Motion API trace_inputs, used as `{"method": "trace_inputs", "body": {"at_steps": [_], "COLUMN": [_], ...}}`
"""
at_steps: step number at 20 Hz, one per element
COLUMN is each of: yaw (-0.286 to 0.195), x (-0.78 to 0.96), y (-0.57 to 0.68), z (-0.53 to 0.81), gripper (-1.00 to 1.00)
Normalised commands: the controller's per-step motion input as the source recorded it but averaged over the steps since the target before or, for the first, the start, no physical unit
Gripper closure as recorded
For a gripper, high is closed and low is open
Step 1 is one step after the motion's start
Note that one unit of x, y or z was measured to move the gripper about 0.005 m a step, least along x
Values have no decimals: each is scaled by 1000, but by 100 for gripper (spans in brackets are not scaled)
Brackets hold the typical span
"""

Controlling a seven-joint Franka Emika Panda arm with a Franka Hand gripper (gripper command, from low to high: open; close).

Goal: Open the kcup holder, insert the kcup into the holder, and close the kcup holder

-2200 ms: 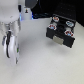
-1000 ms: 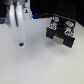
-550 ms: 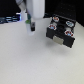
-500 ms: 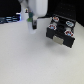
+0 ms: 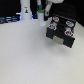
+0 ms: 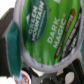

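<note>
The kcup [image 6: 47, 30] fills the wrist view, its green foil lid turned to the camera. One fingertip [image 6: 12, 44] presses against its rim. In the exterior view my gripper [image 5: 46, 15] hangs from the white arm at the top, just above and beside the far-left corner of the black kcup holder [image 5: 62, 33]. The gripper is shut on the kcup, which shows there only as a small pale blur under the fingers. The holder stands at the exterior view's right, with round pod slots on top. Blur hides whether its drawer is open.
A tall white bottle-shaped object [image 5: 25, 10] with a dark mark stands at the back, at the exterior view's left. A small green-topped item [image 5: 39, 9] stands beside it. Dark clutter [image 5: 7, 20] lines the back left edge of the white table [image 5: 30, 57].
The arm has swept from the exterior view's left across to the right, carrying the kcup, and is now at the holder's far-left corner.
</note>
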Motion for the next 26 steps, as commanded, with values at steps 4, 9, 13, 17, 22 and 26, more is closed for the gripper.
{"method": "trace_inputs", "body": {"at_steps": [4,9,13,17,22,26], "yaw": [5,16,25,33,40,46], "x": [71,46,2,21,-28,-144], "y": [717,691,665,667,598,371], "z": [222,99,62,46,-57,-193], "gripper": [100,100,100,100,100,100]}}
